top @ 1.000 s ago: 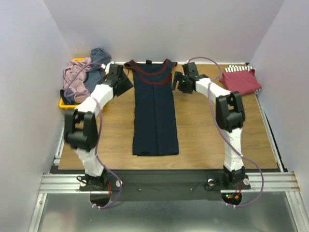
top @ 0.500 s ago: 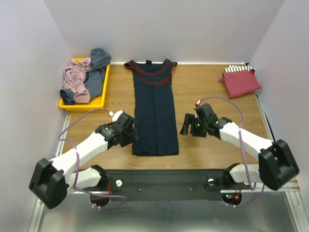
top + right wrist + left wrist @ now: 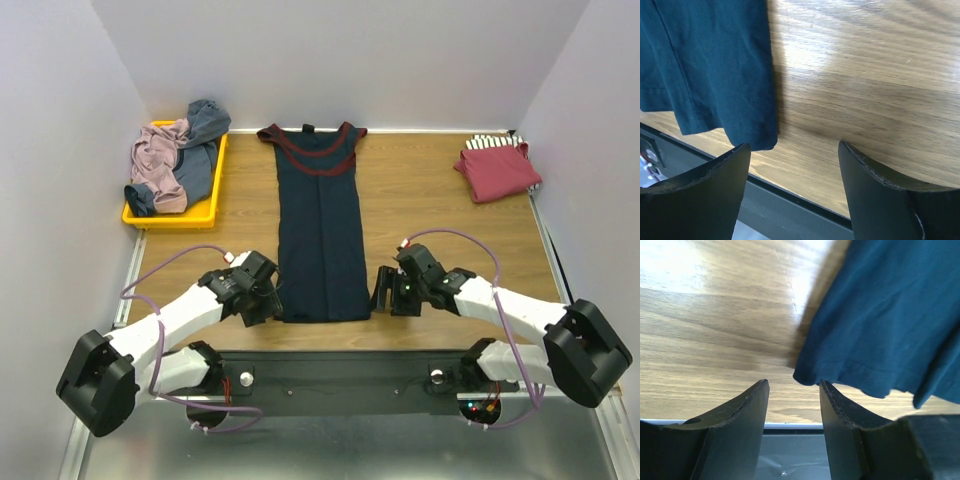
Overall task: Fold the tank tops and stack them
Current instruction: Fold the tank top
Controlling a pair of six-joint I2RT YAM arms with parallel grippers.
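Left arm and right arm are hovering, jaws wide, flanking the jersey's bottom corners; its length running up-frame.

No text, number, label or brand can be read in any view; the navy jersey shows only plain cloth and maroon trim from above; both wrist views show plain navy hem on bare wood, no print or tag legible.
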